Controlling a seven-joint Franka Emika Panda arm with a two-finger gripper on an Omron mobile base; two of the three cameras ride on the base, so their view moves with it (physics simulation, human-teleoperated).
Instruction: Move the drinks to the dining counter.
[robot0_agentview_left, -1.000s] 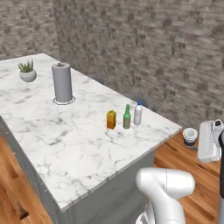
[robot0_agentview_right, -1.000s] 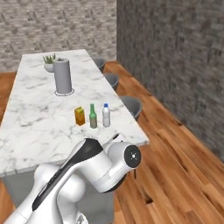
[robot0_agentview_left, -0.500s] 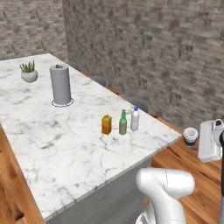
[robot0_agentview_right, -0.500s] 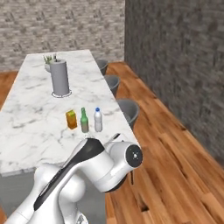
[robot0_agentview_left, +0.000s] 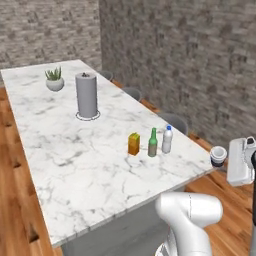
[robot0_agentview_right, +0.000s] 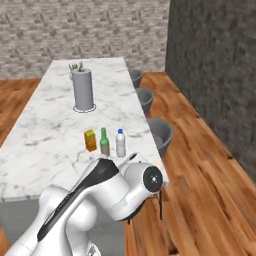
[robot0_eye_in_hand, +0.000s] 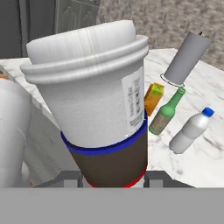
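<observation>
My gripper (robot0_eye_in_hand: 113, 177) is shut on a dark cup with a pale lid (robot0_eye_in_hand: 94, 87), held upright close to the hand camera. The same cup (robot0_agentview_left: 218, 156) hangs just off the near right corner of the dining counter (robot0_agentview_left: 75, 165), with my gripper (robot0_agentview_left: 223, 161) at its side. Three drinks stand in a row near that end of the marble top: an orange carton (robot0_agentview_left: 133, 144), a green glass bottle (robot0_agentview_left: 153, 143) and a clear water bottle with a blue cap (robot0_agentview_left: 167, 140). From the right base view they are the carton (robot0_agentview_right: 90, 140), green bottle (robot0_agentview_right: 104, 142) and water bottle (robot0_agentview_right: 120, 143).
A grey paper towel roll (robot0_agentview_left: 86, 96) stands mid-counter and a small potted plant (robot0_agentview_left: 54, 80) sits at the far end. Grey stools (robot0_agentview_right: 159, 135) line the counter's right side over the wood floor (robot0_agentview_right: 210, 190). A dark brick wall (robot0_agentview_left: 190, 55) runs behind.
The whole scene has shifted in both base views, so the base has turned left. The cup stays in my gripper, at the same place beside the hand.
</observation>
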